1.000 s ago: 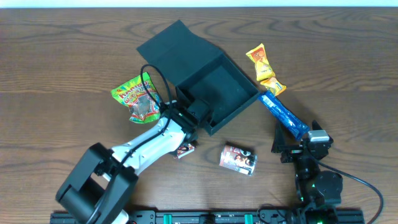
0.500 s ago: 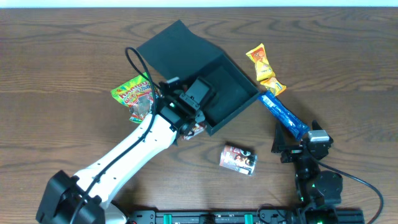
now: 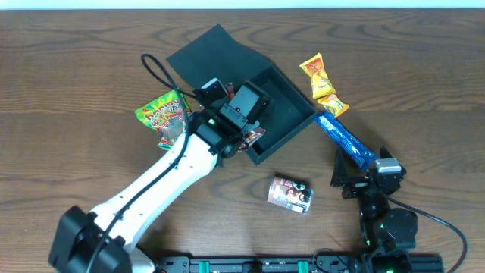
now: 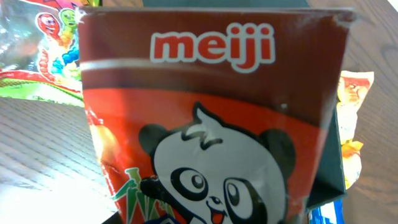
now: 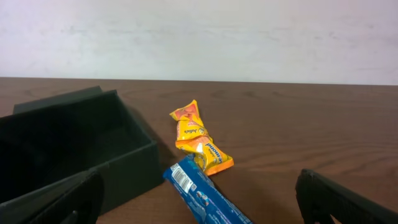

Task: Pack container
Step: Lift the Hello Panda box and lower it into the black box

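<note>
Container (image 3: 282, 102) is sitting open at mid-table, its lid flap (image 3: 208, 57) lying back toward the far left. Left gripper (image 3: 248, 125) is pinching the red panda snack packet (image 4: 211, 124) between part-closed fingers and hovering over the near wall (image 3: 284, 139) (not yet clear of it). Advice: be carrying it further inward before releasing, so it drops flat inside. Right gripper (image 3: 364, 173) is idling, spread wide and empty.
</note>
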You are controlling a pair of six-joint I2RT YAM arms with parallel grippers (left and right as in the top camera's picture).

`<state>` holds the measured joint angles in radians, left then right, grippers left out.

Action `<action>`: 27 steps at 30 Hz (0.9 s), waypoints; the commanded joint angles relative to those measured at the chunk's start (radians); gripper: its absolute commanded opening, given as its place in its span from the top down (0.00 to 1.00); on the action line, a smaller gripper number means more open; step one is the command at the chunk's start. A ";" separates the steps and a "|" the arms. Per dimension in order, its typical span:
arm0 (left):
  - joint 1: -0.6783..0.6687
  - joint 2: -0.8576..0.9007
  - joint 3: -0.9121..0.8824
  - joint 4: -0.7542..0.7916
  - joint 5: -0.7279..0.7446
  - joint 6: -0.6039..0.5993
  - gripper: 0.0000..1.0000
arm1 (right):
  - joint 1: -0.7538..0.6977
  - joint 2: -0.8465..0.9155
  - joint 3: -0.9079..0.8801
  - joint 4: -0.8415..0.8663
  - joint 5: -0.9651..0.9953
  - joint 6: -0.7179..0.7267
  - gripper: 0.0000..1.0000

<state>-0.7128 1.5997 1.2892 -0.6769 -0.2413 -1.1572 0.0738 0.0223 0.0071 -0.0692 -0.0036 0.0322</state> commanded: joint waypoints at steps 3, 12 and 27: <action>-0.002 0.110 0.094 0.001 -0.025 -0.021 0.69 | -0.008 -0.003 -0.002 -0.006 0.003 -0.015 0.01; 0.001 0.278 0.192 -0.003 -0.031 -0.091 0.70 | -0.008 -0.003 -0.002 -0.006 0.003 -0.015 0.01; 0.002 0.356 0.192 -0.030 0.031 -0.129 0.68 | -0.008 -0.003 -0.002 -0.006 0.003 -0.015 0.01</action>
<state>-0.7124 1.9411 1.4593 -0.7006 -0.2264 -1.2716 0.0738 0.0223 0.0071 -0.0696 -0.0036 0.0322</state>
